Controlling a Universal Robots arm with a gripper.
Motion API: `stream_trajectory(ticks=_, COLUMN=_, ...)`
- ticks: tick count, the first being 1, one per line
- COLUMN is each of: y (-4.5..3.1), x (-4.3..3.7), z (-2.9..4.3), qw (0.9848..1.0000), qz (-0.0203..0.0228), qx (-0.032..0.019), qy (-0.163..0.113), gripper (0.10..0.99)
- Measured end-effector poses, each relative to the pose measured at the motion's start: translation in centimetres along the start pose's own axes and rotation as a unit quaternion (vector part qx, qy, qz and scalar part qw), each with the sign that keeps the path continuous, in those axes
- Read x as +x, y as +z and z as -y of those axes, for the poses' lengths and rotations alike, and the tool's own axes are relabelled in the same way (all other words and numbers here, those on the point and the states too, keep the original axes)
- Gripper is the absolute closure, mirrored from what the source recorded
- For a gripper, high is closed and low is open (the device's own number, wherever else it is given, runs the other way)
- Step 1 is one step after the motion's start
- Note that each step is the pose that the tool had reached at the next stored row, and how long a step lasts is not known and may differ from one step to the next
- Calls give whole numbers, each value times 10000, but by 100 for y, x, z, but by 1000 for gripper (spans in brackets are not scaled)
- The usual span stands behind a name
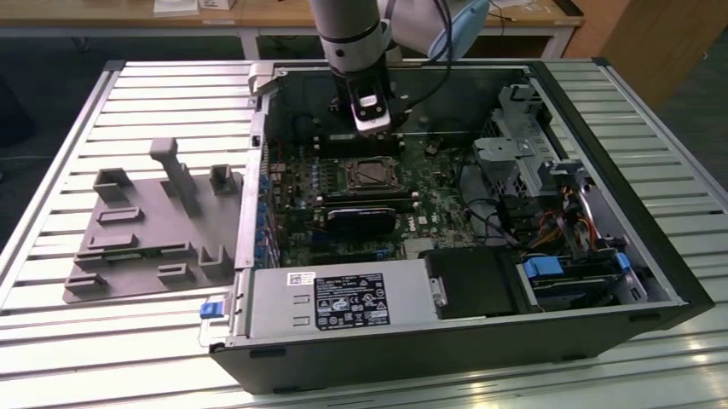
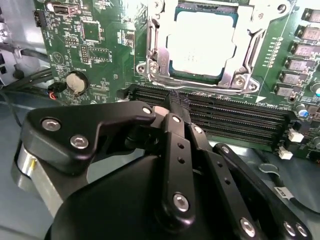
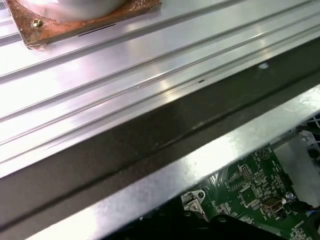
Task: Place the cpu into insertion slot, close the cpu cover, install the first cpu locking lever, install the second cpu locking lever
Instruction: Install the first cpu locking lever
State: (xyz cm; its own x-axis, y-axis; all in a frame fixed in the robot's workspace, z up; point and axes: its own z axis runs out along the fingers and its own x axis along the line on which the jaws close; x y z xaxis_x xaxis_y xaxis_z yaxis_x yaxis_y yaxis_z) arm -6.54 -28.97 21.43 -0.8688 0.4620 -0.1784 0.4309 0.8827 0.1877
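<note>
The cpu (image 2: 204, 44) sits in the insertion slot (image 2: 235, 80) on the motherboard (image 2: 95, 55), its pale metal top showing through the square window of the cpu cover (image 2: 161, 37), which lies flat around it. In the second wrist view a thin metal lever (image 2: 200, 86) runs along the slot's edge nearest the memory slots (image 2: 235, 117); whether it is latched cannot be told.

The gripper (image 2: 175, 102) hangs just beside the slot, over the memory slots, with its black fingers (image 2: 176, 125) drawn together to a narrow tip and nothing between them. The tip is close above the board; whether it touches cannot be told.

In the exterior view the gripper (image 1: 371, 128) hangs inside the open computer case (image 1: 637, 256), just behind the slot (image 1: 370, 174) as that view sees it. In front of the slot lies a long black card (image 1: 361, 220), and nearer still the grey power supply (image 1: 341, 300) along the case's front edge. Drive cages and cables fill the case to the slot's right in that view. The case rests on a ribbed metal desk (image 1: 170, 94). To the slot's left, outside the case, a grey holder tray (image 1: 148, 230) with upright posts lies on the desk.

In the first wrist view the desk's ribs (image 3: 125, 85), the case's rim (image 3: 210, 155) and a corner of the motherboard (image 3: 250, 195) show.
</note>
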Motion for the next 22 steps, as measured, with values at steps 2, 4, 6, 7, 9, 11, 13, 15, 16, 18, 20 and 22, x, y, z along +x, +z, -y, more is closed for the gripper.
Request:
stream_trajectory(ticks=2, y=-2, x=0, z=0, qw=10000, qz=0, qx=1, qy=0, gripper=984)
stream_trajectory(ticks=4, y=-1, x=0, z=0, qw=10000, qz=-4, qx=6, qy=-1, gripper=984)
stream_trajectory(ticks=6, y=2, x=-2, z=-1, qw=10000, qz=-12, qx=74, qy=-11, gripper=984)
stream_trajectory(ticks=7, y=5, x=-4, z=-2, qw=9999, qz=-21, qx=122, qy=-19, gripper=984)
stream_trajectory(ticks=9, y=8, x=-12, z=-5, qw=9997, qz=-51, qx=224, qy=-31, gripper=984)
stream_trajectory(ticks=11, y=12, x=-25, z=-11, qw=9993, qz=-120, qx=345, qy=-41, gripper=984)
stream_trajectory(ticks=13, y=17, x=-42, z=-20, qw=9986, qz=-214, qx=480, qy=-50, gripper=984)
stream_trajectory(ticks=15, y=22, x=-60, z=-28, qw=9976, qz=-301, qx=625, qy=-61, gripper=984)
stream_trajectory(ticks=16, y=23, x=-68, z=-30, qw=9970, qz=-332, qx=689, qy=-67, gripper=984)
stream_trajectory(ticks=18, y=24, x=-76, z=-22, qw=9965, qz=-353, qx=759, qy=-74, gripper=984)
stream_trajectory(ticks=20, y=24, x=-79, z=-16, qw=9964, qz=-346, qx=775, qy=-77, gripper=984)
stream_trajectory(ticks=22, y=24, x=-81, z=-12, qw=9963, qz=-343, qx=780, qy=-79, gripper=984)
